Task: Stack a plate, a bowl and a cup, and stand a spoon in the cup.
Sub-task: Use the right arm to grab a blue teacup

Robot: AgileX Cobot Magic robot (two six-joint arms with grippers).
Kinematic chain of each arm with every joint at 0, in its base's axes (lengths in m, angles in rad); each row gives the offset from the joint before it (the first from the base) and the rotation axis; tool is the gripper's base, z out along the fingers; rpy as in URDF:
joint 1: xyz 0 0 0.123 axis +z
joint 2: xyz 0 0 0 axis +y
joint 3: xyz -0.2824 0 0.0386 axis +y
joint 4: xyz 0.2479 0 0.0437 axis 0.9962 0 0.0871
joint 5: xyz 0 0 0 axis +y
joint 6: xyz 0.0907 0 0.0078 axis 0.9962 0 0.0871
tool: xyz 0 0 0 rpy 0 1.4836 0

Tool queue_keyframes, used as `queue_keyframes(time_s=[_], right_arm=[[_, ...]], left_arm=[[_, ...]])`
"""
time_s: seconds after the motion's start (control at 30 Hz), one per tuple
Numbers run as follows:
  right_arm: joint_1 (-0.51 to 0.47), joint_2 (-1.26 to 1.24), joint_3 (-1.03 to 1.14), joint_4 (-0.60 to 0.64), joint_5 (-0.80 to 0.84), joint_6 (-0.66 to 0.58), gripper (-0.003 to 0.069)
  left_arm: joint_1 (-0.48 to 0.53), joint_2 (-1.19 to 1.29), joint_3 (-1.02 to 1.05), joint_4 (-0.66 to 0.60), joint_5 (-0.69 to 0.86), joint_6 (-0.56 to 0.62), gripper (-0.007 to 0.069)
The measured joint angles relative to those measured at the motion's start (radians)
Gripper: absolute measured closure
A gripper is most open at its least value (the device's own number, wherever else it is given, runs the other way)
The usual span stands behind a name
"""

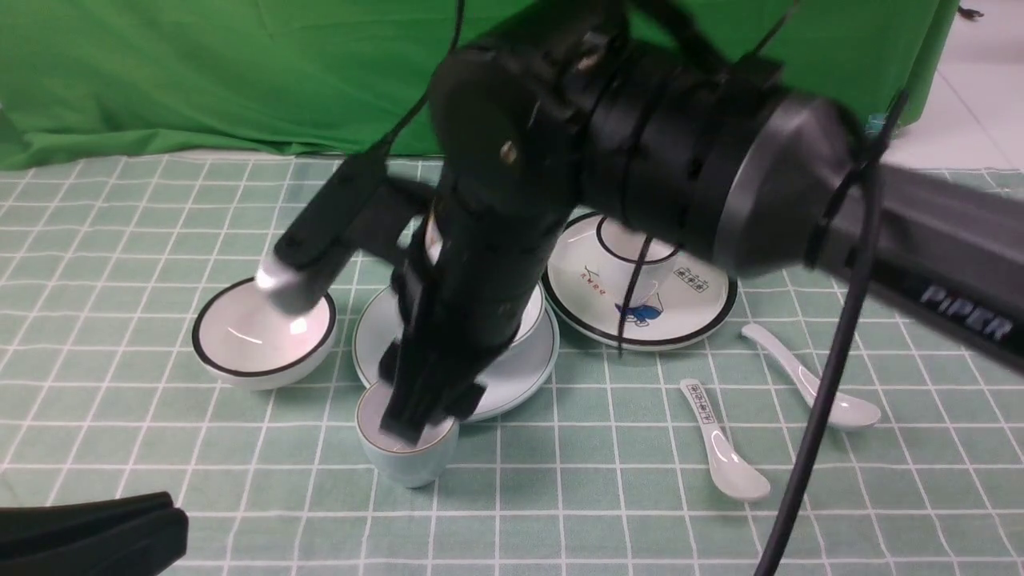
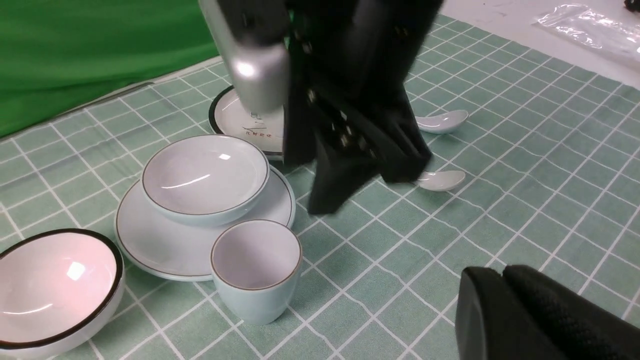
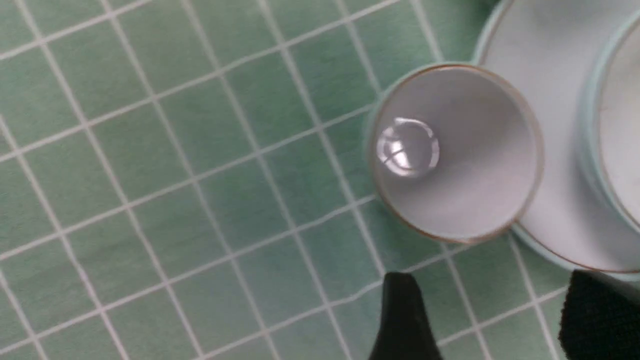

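Note:
The pale blue plate lies mid-table with the pale blue bowl sitting in it. The handleless cup stands upright and empty on the cloth, against the plate's near edge. My right gripper points down just above the cup. It is open and holds nothing; the cup lies ahead of its fingertips, not between them. The plain white spoon lies on the cloth at the right. At the near left, my left gripper is shut and empty.
A black-rimmed white bowl sits left of the plate. A black-rimmed printed plate carrying a printed cup is behind on the right. A spoon with a marked handle lies near the plain one. Green cloth hangs behind.

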Motion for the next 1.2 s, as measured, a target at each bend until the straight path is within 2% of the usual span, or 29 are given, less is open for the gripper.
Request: queue_keyframes(time_s=[0.13, 0.4, 0.5, 0.6, 0.67, 0.77, 0.8, 1.0, 1.2], right_arm=[[0.040, 0.030, 0.006, 0.005, -0.063, 0.000, 0.0194], [0.042, 0.123, 0.007, 0.000, -0.178, 0.001, 0.0193], [0.037, 0.157, 0.007, 0.000, -0.203, 0.000, 0.0214], [0.029, 0.189, 0.007, 0.000, -0.208, 0.000, 0.0302], [0.028, 0.196, 0.007, 0.000, -0.206, -0.001, 0.0408], [0.028, 0.196, 0.007, 0.000, -0.204, -0.004, 0.0512], [0.028, 0.192, 0.005, 0.000, -0.190, -0.004, 0.0568], [0.027, 0.143, -0.098, 0.000, -0.016, -0.018, 0.0575], [-0.042, 0.101, -0.231, 0.011, -0.020, -0.018, 0.0575]], left_arm=[[0.000, 0.000, 0.000, 0.002, 0.000, 0.000, 0.0608], [0.000, 0.000, 0.000, 0.002, 0.000, 0.000, 0.0608], [0.000, 0.000, 0.000, 0.003, 0.003, 0.000, 0.0608], [0.000, 0.000, 0.000, 0.007, 0.005, 0.000, 0.0608], [0.000, 0.000, 0.000, 0.014, 0.008, 0.000, 0.0608], [0.000, 0.000, 0.000, 0.014, 0.008, 0.000, 0.0608], [0.000, 0.000, 0.000, 0.017, 0.008, 0.002, 0.0608], [0.000, 0.000, 0.000, 0.042, 0.008, 0.004, 0.0608], [0.000, 0.000, 0.000, 0.044, -0.002, 0.004, 0.0608]])
